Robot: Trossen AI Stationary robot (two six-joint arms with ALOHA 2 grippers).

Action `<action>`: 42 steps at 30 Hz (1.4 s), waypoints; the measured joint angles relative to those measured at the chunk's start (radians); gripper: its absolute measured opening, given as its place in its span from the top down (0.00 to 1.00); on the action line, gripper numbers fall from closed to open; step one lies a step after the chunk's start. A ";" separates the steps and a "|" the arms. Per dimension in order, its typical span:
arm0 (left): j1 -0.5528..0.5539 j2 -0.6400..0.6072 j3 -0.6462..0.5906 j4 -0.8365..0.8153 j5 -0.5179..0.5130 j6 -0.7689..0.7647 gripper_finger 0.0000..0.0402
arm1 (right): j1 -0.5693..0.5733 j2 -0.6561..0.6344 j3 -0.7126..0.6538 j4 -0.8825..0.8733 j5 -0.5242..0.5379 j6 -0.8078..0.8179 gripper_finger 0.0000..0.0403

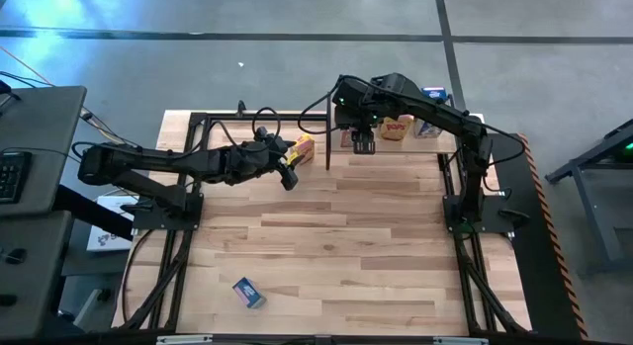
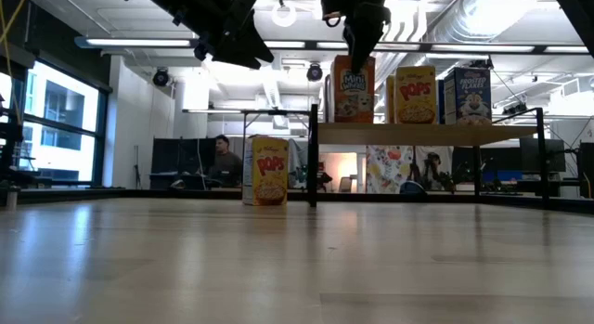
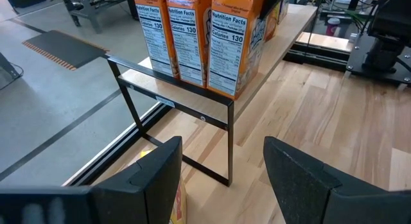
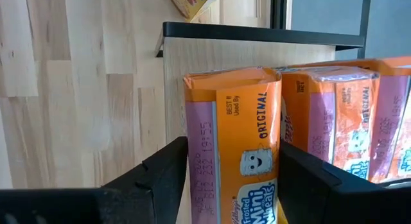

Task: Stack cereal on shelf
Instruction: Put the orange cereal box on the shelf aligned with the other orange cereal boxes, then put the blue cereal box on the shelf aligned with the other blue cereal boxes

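Here the right gripper [image 4: 231, 179] is standing open around an orange box [image 4: 234, 140] on the shelf [image 4: 212, 57]; the low view is showing the yellow box [image 2: 269, 183] under the empty, open left gripper [image 3: 221, 176].

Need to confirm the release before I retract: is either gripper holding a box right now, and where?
Left gripper holds nothing. Right gripper straddles the orange box top on the shelf; grip cannot be told.

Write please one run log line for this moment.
right tool: open around orange cereal box on shelf | left tool: open, above yellow box
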 joint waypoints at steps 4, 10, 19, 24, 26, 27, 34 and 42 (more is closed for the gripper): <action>0.000 0.000 0.000 0.000 0.000 0.000 0.48 | 0.000 0.000 0.000 0.001 -0.003 0.000 0.49; 0.000 0.000 0.000 0.000 0.000 0.000 0.48 | 0.000 0.000 0.000 0.002 0.016 0.011 0.34; 0.000 0.000 0.000 0.000 0.000 0.000 0.48 | 0.000 -0.024 0.002 -0.003 0.046 0.000 0.27; 0.000 0.000 0.000 0.000 0.000 0.000 0.48 | 0.005 -0.055 0.002 -0.003 0.046 0.000 0.27; 0.000 0.000 0.000 0.000 0.000 0.000 0.48 | 0.009 -0.072 0.002 -0.002 0.047 0.000 0.27; 0.000 0.000 0.000 0.000 0.000 0.000 0.48 | 0.012 -0.080 0.002 -0.002 0.049 0.000 0.27; 0.000 0.000 0.000 0.000 0.000 0.000 0.48 | 0.052 -0.142 0.002 0.014 0.052 0.004 0.27; 0.000 0.000 0.000 0.000 0.000 0.000 0.48 | 0.111 -0.220 0.002 0.005 0.058 0.051 0.27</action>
